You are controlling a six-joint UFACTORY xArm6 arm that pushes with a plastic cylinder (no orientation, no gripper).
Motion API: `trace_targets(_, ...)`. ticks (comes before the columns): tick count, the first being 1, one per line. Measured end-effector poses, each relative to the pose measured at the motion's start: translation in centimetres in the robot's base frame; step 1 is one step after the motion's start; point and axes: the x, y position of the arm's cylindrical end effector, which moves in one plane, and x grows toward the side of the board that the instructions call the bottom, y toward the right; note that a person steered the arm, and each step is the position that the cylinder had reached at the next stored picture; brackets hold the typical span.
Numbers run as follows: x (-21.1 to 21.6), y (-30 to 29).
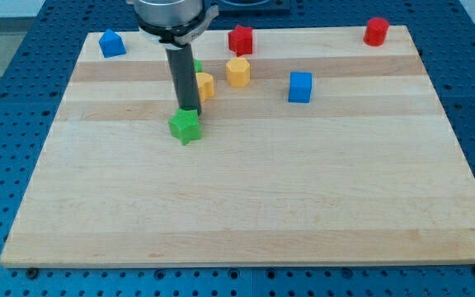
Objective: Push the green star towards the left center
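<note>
The green star (185,127) lies on the wooden board (246,206), left of the middle and a little above mid height. My tip (190,111) sits right at the star's top edge, touching or almost touching it. The dark rod rises from there to the arm's head at the view's top.
A second green block (197,65) peeks out behind the rod. A yellow block (205,86) sits just right of the rod, a yellow hexagon-like block (237,72) beside it. A red star (240,39), a blue cube (300,87), a red cylinder (376,31) and a blue block (111,44) lie along the top.
</note>
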Motion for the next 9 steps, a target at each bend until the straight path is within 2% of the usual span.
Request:
trace_targets(1,0.1,5.6)
trace_targets(2,3.0,6.9)
trace_targets(3,4.3,3.3)
trace_targets(5,0.3,-4.6)
trace_targets(6,0.4,-6.7)
trace_targets(7,1.0,-1.8)
trace_targets(8,2.8,0.1)
trace_targets(9,4.1,-2.2)
